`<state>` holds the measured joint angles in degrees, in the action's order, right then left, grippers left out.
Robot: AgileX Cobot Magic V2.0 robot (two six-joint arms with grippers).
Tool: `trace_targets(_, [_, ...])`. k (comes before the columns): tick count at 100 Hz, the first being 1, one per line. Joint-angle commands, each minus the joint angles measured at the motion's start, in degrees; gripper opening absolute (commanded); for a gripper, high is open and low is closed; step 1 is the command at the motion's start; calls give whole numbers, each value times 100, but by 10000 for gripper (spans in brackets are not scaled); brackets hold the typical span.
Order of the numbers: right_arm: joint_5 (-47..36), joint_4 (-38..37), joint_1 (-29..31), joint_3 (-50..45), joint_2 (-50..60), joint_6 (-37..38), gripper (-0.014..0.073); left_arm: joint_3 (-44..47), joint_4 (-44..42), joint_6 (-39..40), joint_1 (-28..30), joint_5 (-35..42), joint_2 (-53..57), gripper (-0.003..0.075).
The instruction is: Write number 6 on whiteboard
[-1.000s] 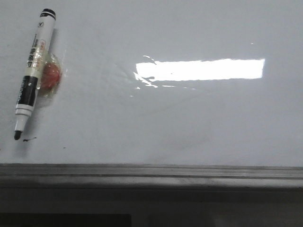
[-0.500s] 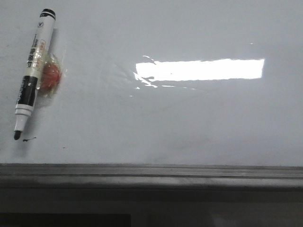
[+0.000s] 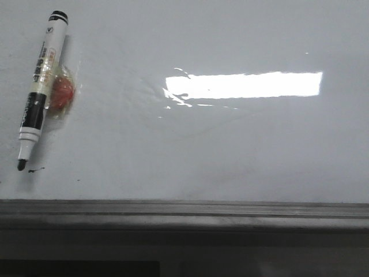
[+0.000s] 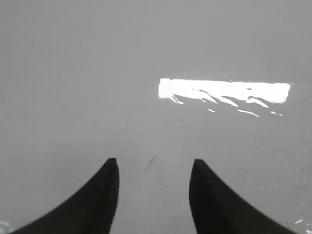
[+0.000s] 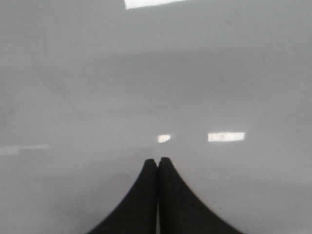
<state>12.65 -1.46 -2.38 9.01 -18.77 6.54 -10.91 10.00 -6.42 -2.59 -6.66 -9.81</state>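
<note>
The glossy whiteboard fills the front view, with a bright rectangular light reflection on it. No number 6 shows on it, only tiny black ink specks near the marker's tip. An uncapped black-and-white marker lies at the board's left, its tip toward the near edge. Neither gripper shows in the front view. My left gripper is open and empty over bare board. My right gripper is shut on nothing over bare board.
A small red object in clear wrap lies against the marker's right side. The board's grey metal frame edge runs along the near side. A thin short dark line lies on the board between my left fingers.
</note>
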Motion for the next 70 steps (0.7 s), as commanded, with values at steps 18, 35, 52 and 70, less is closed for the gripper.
trace_targets(18, [-267, 266, 17, 204, -104, -27, -64, -236, 66, -687, -1223, -151, -251, 350])
trace_targets(35, [-469, 266, 17, 204, -104, -27, -64, -281, 66, -733, -2615, 254, -520, 350])
trace_targets(52, [-471, 266, 17, 204, -104, -27, -64, -290, 44, -733, -3617, 436, -1104, 351])
trace_targets(70, [-471, 266, 17, 204, -104, -27, -64, -290, 470, -618, -4174, 1311, -2081, 388])
